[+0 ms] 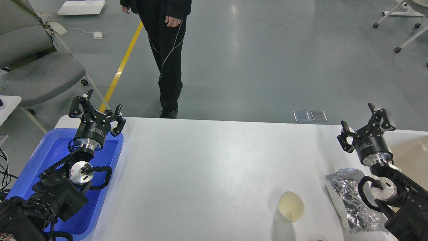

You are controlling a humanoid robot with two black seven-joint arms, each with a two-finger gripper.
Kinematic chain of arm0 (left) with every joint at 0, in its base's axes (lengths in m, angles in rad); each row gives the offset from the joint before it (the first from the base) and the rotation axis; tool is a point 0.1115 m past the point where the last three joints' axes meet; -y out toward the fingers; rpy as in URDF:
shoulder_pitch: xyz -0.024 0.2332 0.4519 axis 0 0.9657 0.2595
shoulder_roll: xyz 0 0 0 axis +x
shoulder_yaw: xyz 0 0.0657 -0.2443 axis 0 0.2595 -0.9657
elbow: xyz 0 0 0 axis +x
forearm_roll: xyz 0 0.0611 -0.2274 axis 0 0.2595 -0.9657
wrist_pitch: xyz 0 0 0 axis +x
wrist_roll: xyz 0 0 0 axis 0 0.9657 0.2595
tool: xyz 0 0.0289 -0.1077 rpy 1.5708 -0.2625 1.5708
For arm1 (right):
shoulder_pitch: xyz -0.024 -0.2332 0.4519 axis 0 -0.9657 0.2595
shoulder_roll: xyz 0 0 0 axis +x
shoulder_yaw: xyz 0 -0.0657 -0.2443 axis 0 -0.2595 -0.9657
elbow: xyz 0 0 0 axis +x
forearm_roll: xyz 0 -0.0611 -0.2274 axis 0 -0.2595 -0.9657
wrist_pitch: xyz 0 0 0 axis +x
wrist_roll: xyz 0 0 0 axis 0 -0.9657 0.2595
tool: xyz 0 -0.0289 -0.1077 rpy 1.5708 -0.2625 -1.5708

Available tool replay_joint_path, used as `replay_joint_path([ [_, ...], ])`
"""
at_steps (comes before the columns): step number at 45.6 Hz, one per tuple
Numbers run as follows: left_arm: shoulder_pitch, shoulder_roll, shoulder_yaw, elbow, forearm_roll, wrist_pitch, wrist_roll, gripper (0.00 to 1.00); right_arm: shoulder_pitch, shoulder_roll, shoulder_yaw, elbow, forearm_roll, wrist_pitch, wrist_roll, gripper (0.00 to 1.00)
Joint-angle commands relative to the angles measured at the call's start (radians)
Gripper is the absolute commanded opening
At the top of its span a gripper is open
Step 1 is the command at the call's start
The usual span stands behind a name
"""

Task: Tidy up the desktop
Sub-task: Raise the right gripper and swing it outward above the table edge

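Note:
The white desktop (pixel 207 160) fills the middle of the head view. On its near right part stands a cream paper cup (pixel 289 207), upright and slightly dented. Right of the cup lies a crinkled silver foil wrapper (pixel 344 189), partly covered by my right arm. My left gripper (pixel 99 107) hangs open above the far end of the blue tray (pixel 43 157), nothing between its fingers. My right gripper (pixel 362 121) is open too, raised over the table's right edge beside the cream bin (pixel 409 147).
A person in black (pixel 167 50) stands just beyond the far edge of the table. A grey chair (pixel 36 73) is at the far left. A yellow line runs across the grey floor. Wheeled chair bases stand at the far right.

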Motion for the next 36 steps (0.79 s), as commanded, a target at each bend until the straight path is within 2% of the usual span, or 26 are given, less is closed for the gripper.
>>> replay_joint_path([
  [1,0.001,0.0,-0.002,0.0,0.0,0.0,-0.001,1.0,-0.007,0.002,0.017,-0.004,0.028,-0.027,0.013,1.0],
  [15,-0.001,-0.002,-0.006,0.0,-0.002,0.0,-0.001,1.0,0.004,-0.004,0.014,-0.002,0.028,-0.024,0.011,1.0],
  [22,-0.001,-0.002,-0.006,0.0,0.0,0.0,-0.001,1.0,0.01,-0.009,0.006,0.016,0.028,-0.07,0.002,1.0],
  [31,-0.001,-0.002,-0.006,0.0,0.0,0.0,-0.001,1.0,0.01,-0.059,-0.002,0.044,0.026,-0.073,-0.001,1.0],
  [33,-0.001,-0.002,-0.006,0.0,0.0,0.0,-0.001,1.0,0.008,-0.081,-0.009,0.068,0.026,-0.075,-0.004,1.0],
  [36,-0.001,-0.002,-0.006,0.0,-0.002,0.0,-0.001,1.0,0.007,-0.148,-0.034,0.157,0.028,-0.099,-0.041,1.0],
])
